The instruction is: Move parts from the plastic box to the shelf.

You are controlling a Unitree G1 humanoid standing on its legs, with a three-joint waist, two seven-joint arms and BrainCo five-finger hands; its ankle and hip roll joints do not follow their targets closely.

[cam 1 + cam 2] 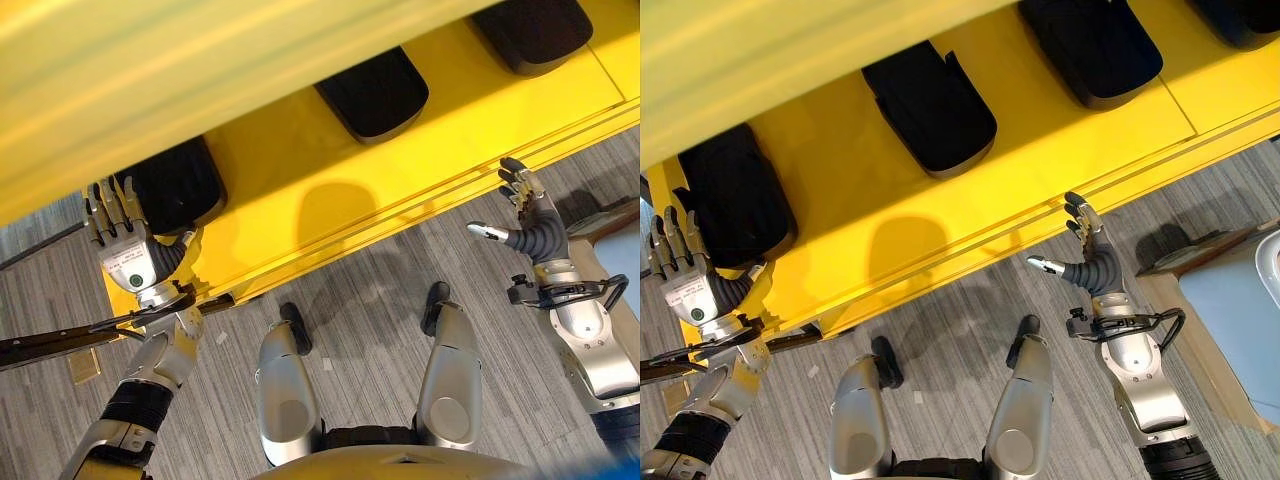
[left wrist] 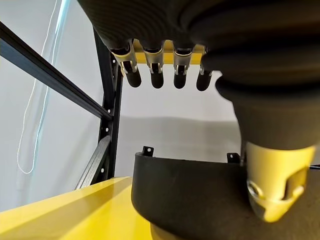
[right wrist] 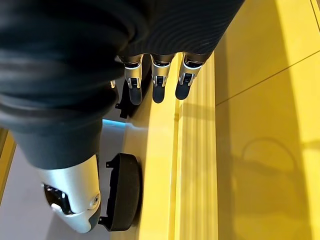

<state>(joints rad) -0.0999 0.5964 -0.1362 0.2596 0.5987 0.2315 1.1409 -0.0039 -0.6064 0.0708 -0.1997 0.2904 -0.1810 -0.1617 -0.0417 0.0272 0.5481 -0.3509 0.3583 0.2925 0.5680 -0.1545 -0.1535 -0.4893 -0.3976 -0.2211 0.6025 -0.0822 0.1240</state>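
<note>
Several black moulded parts lie in a row on the yellow shelf: a left one, a middle one and a right one. My left hand is at the shelf's left end, right beside the left part, its fingers straight and holding nothing. That part lies just past the palm. My right hand hovers open and empty off the shelf's front edge, fingers straight along the yellow lip. A black part shows beyond its thumb.
A pale blue plastic box stands on the floor at the far right, next to a wooden board. Another yellow shelf level overhangs at the top. A black rack upright stands behind the shelf. Grey striped carpet lies below.
</note>
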